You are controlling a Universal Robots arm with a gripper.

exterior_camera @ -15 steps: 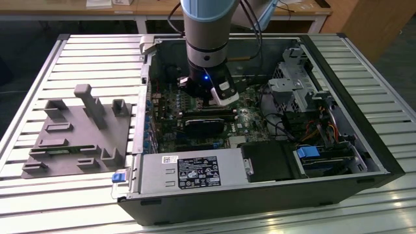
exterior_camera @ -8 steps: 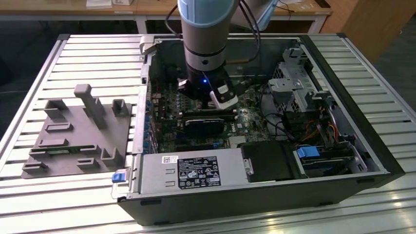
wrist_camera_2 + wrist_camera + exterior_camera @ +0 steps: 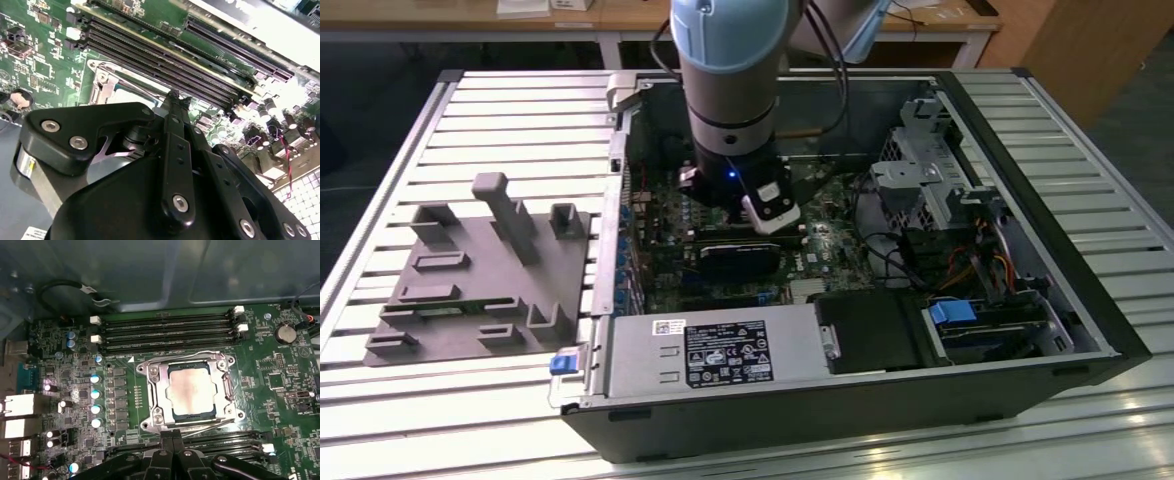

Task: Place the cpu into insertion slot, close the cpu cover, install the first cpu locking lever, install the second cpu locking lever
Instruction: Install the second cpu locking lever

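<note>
In the exterior view we look down from high and in front onto an open case (image 3: 854, 330) lying on a slatted bench (image 3: 480, 110), far enough back to take in the whole case, a grey fixture (image 3: 480, 270) toward the exterior view's left, and the arm (image 3: 734, 90) reaching down into the case. In the first wrist view we look almost straight down, close, onto the motherboard (image 3: 280, 375), with the socket (image 3: 192, 392) near centre and the gripper (image 3: 173, 440) at the frame edge. In the second wrist view we look obliquely along the gripper (image 3: 176, 96), nearer still, across the memory slots (image 3: 165, 55). Both wrist views share socket (image 3: 120, 85) and memory slots (image 3: 165, 325); the exterior view shares the motherboard (image 3: 834, 250).
</note>
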